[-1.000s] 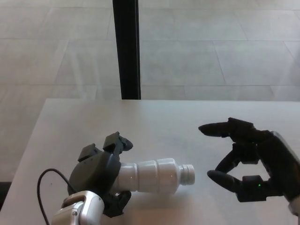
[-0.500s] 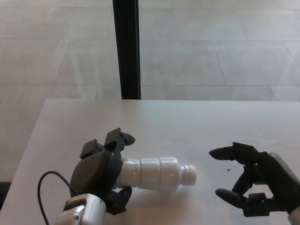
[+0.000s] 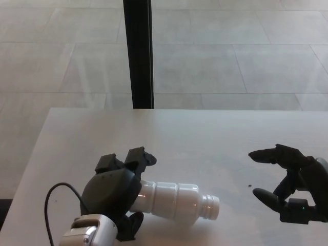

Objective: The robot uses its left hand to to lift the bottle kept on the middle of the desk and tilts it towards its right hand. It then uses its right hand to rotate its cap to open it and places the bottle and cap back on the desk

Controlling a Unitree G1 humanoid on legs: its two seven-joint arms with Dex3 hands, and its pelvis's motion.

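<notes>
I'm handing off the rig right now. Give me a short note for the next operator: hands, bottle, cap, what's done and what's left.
Left robot hand: shut on the bottle, held on its side with its neck pointing toward the right robot hand.
Right robot hand: open, holding nothing, off to the right and apart from the bottle.
Cap: none on the neck; the threads are bare. No cap shows on the desk or in either hand.
Done: bottle gripped, apparently uncapped.
Left: find the cap, release the bottle on the desk.
</notes>
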